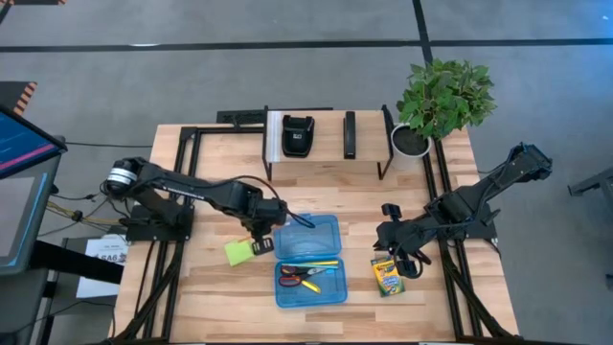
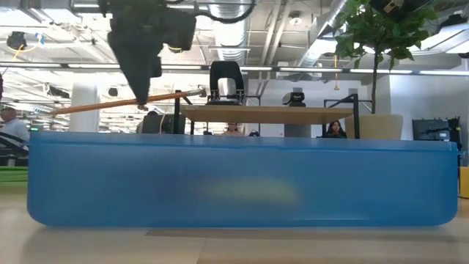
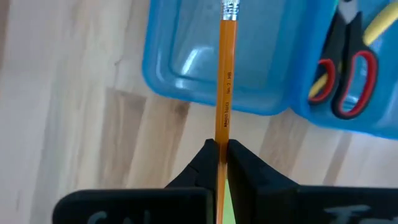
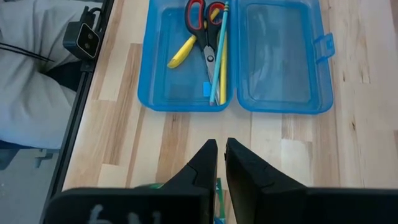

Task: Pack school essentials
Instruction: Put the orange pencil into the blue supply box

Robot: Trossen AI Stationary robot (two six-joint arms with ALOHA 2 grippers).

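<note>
Bench (image 1: 192, 297) of pale wood carries an open blue plastic case (image 1: 309, 261), lying flat near the front middle with both halves facing up. One half holds red-handled scissors (image 1: 299, 277), a yellow pencil (image 1: 316, 264) and another yellow item beside the scissors; the right wrist view also shows a small blue eraser (image 4: 206, 89) there. The other half looks bare. A lime-green sticky-note pad (image 1: 238, 252) lies on the bench just left of the case, and a yellow-green crayon box (image 1: 387, 276) lies to the case's right. At the back stands a low shelf (image 1: 326, 144) with a black boxy device (image 1: 297, 135) and a slim black bar (image 1: 350, 134) on it, and a leafy potted plant (image 1: 442, 101) sits at the back right corner. Black frame rails run along both sides of the bench.

The left gripper (image 1: 261, 242) reaches in from the left, low over the bench at the case's left edge, next to the sticky-note pad. Its fingers (image 3: 242, 165) are clamped on an orange pencil (image 3: 225, 74), which sticks out forward over the case's bare half, eraser end leading. In the low view the pencil sits nearly level above the case wall.

The right gripper (image 1: 395, 240) hangs over the bench right of the case, above the crayon box, its arm folded in from the right. Its fingers (image 4: 245, 165) stand nearly together with a thin gap, holding something small.
</note>
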